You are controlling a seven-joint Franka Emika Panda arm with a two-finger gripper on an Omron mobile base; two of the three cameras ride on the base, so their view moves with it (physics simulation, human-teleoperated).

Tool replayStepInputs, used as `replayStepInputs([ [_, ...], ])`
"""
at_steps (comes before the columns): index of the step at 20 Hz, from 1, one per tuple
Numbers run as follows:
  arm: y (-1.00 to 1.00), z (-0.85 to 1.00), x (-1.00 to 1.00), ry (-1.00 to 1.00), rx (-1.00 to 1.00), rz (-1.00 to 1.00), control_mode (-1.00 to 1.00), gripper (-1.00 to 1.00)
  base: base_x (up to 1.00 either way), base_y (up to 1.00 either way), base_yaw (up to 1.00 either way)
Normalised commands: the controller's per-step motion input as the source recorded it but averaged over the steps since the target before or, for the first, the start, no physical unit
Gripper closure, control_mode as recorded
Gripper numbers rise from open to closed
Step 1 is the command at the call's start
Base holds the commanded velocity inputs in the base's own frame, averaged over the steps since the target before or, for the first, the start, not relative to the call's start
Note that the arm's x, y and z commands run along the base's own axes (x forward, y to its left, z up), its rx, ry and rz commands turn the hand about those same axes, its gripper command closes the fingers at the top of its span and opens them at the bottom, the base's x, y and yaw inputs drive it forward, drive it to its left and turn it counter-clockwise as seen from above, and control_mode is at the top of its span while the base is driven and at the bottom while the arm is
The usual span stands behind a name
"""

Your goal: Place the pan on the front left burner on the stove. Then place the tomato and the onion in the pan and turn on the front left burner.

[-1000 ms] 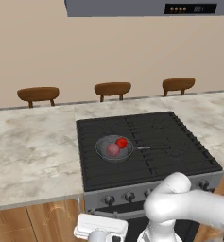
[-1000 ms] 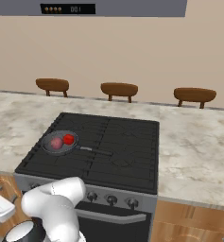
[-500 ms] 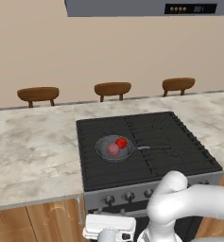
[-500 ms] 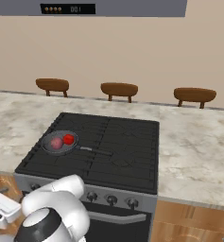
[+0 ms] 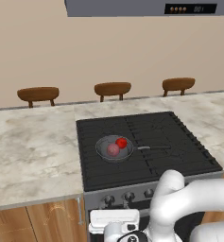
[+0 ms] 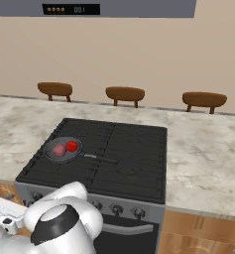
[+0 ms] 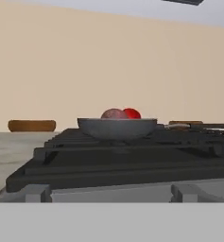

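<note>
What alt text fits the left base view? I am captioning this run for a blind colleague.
A small dark pan sits on the front left burner of a black stove, holding a tomato and an onion. The white arm reaches low before the stove's knobs.

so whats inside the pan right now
The pan on the front left burner holds the tomato and the onion, side by side. The pan floor around them is bare.

A kitchen: a black stove (image 5: 146, 142) set into a marble counter (image 5: 33, 151), with wooden stools (image 5: 112, 89) behind.
</note>
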Motion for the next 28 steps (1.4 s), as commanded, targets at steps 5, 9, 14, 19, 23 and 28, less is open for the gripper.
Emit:
replayStepInputs([
  [5, 0.0, -0.05, 0.24, 0.0, 0.03, 0.03, -1.0, -1.0, 0.0, 0.0, 0.0],
  [9, 0.0, -0.19, 0.19, 0.06, 0.03, 0.02, -1.0, -1.0, 0.0, 0.0, 0.0],
  [14, 0.0, -0.26, 0.19, 0.08, 0.05, 0.03, -1.0, -1.0, 0.0, 0.0, 0.0],
  [19, 0.0, -0.19, 0.21, 0.05, 0.06, 0.03, -1.0, -1.0, 0.0, 0.0, 0.0],
  [23, 0.0, -0.16, 0.13, 0.06, 0.05, 0.0, -1.0, -1.0, 0.0, 0.0, 0.0],
  [28, 0.0, -0.15, 0.0, 0.07, 0.02, -0.01, -1.0, -1.0, 0.0, 0.0, 0.0],
])
